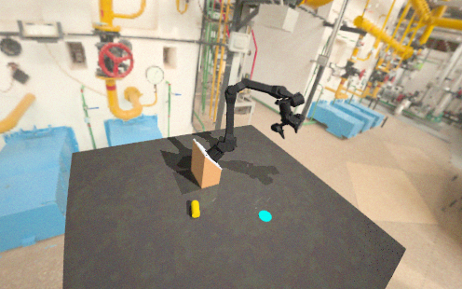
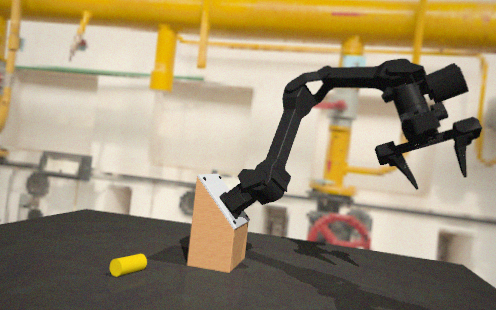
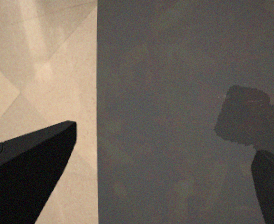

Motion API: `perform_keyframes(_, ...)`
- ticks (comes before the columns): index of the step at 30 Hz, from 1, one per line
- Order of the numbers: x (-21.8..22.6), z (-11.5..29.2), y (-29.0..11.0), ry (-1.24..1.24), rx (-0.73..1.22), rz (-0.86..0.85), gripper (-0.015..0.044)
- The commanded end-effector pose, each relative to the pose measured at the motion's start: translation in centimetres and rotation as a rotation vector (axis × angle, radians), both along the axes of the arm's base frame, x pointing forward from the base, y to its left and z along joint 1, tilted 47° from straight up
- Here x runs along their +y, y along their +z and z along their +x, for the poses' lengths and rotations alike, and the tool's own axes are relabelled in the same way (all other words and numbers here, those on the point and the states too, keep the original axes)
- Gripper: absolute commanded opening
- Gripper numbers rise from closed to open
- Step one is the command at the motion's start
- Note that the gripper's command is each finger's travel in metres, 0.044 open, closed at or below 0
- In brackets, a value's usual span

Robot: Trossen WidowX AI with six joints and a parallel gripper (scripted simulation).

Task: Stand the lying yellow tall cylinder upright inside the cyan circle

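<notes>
One arm (image 2: 283, 135) rises from a slanted grey plate on a tan wedge-shaped block (image 2: 215, 235) that stands near the back middle of the dark table (image 1: 129, 252). It bends at the elbow and reaches out to the side, carrying the gripper (image 2: 435, 167) high in the air above the table's far edge, fingers pointing down. The jaws stand wide apart and nothing is between them. In the wrist view the two dark fingertips frame only the table surface on one side and pale floor on the other, with what may be a shadow of the arm on the grey, though the picture is too dim to be certain. The yellow tall cylinder (image 1: 195, 209) lies on its side on the table in front of the block, untouched and well apart from the gripper. The cyan circle (image 1: 264, 215) is a flat mark on the table to the side of the cylinder, apart from it, with nothing standing on it. Blue covered crates (image 1: 21, 186) sit on the floor beyond the table, their contents hidden from view.
</notes>
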State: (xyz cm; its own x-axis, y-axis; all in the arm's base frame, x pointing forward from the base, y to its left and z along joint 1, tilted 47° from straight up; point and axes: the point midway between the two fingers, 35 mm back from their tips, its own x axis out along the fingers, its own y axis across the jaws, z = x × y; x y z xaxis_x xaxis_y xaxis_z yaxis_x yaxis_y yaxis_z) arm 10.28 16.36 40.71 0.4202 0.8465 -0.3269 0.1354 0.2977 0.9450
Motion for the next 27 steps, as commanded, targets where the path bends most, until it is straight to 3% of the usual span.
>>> perform_keyframes(1,0.1,0.2,-0.1,-0.003,-0.001,-0.007,0.0374)
perform_keyframes(4,0.6,3.4,-1.9,-0.045,-0.014,-0.107,0.0309)
perform_keyframes(12,-1.4,13.7,-9.5,-0.129,0.016,-0.420,0.0309)
perform_keyframes(20,-8.2,20.9,-18.4,-0.125,0.136,-0.645,0.0309)
perform_keyframes(27,-16.2,23.1,-26.6,-0.068,0.274,-0.738,0.0309)
